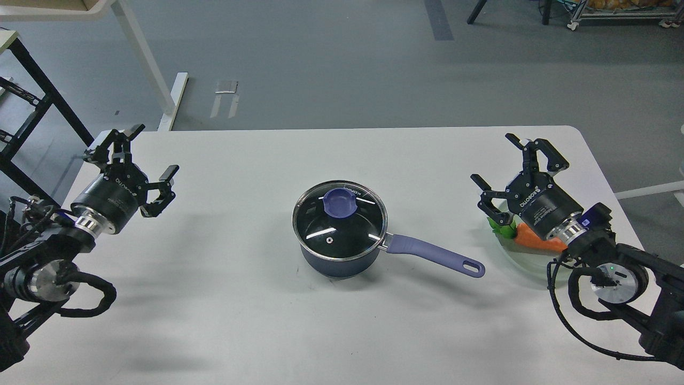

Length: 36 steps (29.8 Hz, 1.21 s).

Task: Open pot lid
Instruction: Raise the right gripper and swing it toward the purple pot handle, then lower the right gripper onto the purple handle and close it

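A dark blue pot (336, 262) stands at the middle of the white table (267, 321), its purple handle (435, 258) pointing right. A glass lid (339, 224) with a purple knob (340, 202) sits closed on it. My left gripper (131, 158) is open and empty, far to the left of the pot. My right gripper (502, 166) is open and empty, to the right of the pot, beyond the handle's end.
A clear plate (521, 259) with a toy carrot (534, 238) lies on the table under my right arm. A black rack (26, 123) stands off the table's left edge. A white table leg (149, 69) stands behind.
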Motion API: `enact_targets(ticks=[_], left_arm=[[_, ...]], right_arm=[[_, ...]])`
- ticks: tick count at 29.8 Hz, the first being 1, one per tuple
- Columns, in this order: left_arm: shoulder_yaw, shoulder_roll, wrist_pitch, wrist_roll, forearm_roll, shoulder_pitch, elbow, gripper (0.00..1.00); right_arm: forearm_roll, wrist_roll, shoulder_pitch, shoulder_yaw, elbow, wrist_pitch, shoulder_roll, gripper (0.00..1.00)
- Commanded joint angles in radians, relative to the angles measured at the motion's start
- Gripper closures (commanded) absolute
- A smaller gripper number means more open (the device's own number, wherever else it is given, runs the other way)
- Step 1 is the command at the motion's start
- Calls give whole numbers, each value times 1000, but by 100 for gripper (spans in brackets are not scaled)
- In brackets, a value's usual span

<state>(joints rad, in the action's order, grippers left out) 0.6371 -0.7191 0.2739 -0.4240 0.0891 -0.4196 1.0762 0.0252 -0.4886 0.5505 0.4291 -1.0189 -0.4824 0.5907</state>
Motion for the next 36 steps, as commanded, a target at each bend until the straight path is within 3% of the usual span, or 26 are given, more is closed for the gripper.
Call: enact_targets(ticks=[1, 7, 14, 18, 26, 32, 36], left_arm=[[1, -3, 4, -2, 0, -47, -68, 1], [-5, 1, 34, -10, 35, -94, -65, 1], [-4, 0, 37, -53, 83, -99, -22, 1], [-4, 0, 37, -61, 118, -114, 4, 1], [-4, -9, 28, -61, 124, -120, 59, 1], [-2, -25, 37, -59, 199, -136, 82, 1], [-2, -23, 34, -59, 199, -150, 91, 1]], right_arm=[[-45, 0, 8, 2, -59, 2, 64, 1], [-362, 0, 103, 3, -193, 24, 213, 1], [-873, 0, 300, -15, -427, 73, 388, 1], [-1154, 0, 458, -113, -506, 71, 426, 1], [-1474, 0, 866, -610, -512, 149, 290, 1], [-1702, 0, 928, -743, -510, 206, 204, 1], [-1734, 0, 925, -791, -485, 208, 159, 1]])
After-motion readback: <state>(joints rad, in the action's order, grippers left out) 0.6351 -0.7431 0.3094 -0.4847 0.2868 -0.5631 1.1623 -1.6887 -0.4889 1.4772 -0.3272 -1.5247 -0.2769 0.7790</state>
